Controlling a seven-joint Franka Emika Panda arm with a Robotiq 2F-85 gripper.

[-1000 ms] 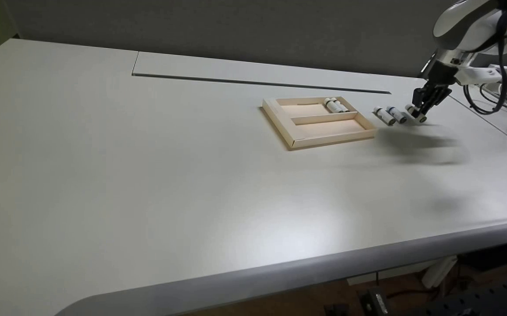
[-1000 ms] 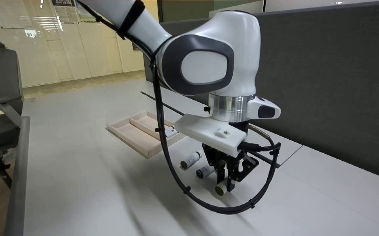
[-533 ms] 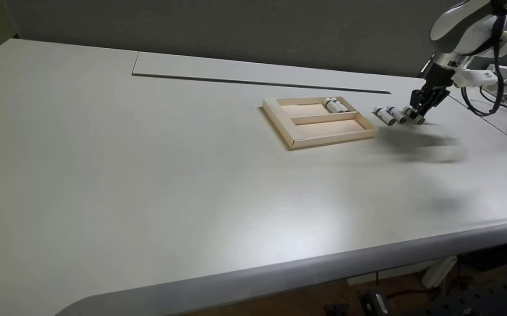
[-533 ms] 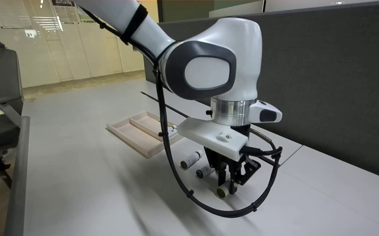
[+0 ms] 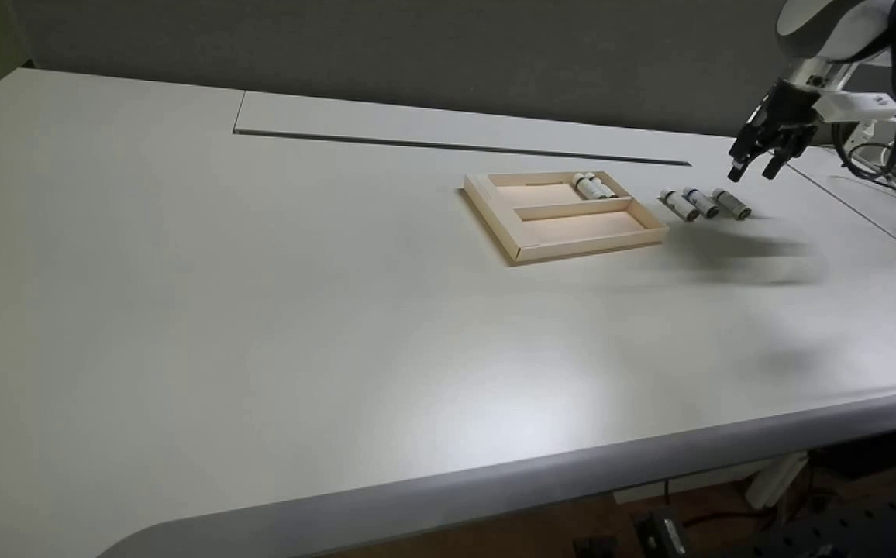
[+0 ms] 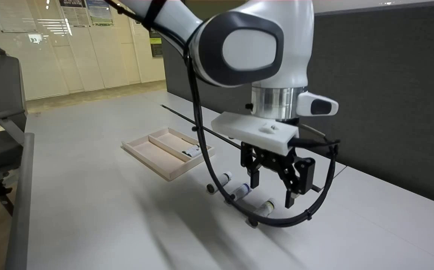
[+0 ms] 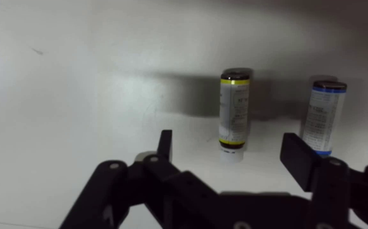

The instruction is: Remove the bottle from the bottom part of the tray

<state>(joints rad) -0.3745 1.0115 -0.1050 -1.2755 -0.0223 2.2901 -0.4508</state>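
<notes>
A bottle point(image 7: 234, 111) with yellow bands and a white cap lies on its side on the table, partly behind a cable in an exterior view point(image 6: 265, 209). Just above it, my gripper point(image 6: 272, 194) stands open, its fingers wide apart and touching nothing. In the wrist view, the bottle's cap end shows between the fingertips of my gripper point(image 7: 228, 135), lower down on the table. The cream tray point(image 5: 491, 221) with two compartments rests to one side of the bottles. Two similar bottles point(image 5: 591, 187) lie together in one of its compartments, against the end wall.
Beside the yellow-banded bottle lie a blue-banded bottle point(image 7: 324, 117) and another bottle point(image 5: 679, 204), roughly parallel. A dark strip point(image 5: 456, 145) runs along the back of the table, before a grey partition point(image 6: 382, 93). A black cable point(image 6: 202, 165) loops below the arm.
My gripper was shut on the yellow-banded bottle; it has let go, opened wide and risen. The bottle stays on the table where it was set, alongside the others.
</notes>
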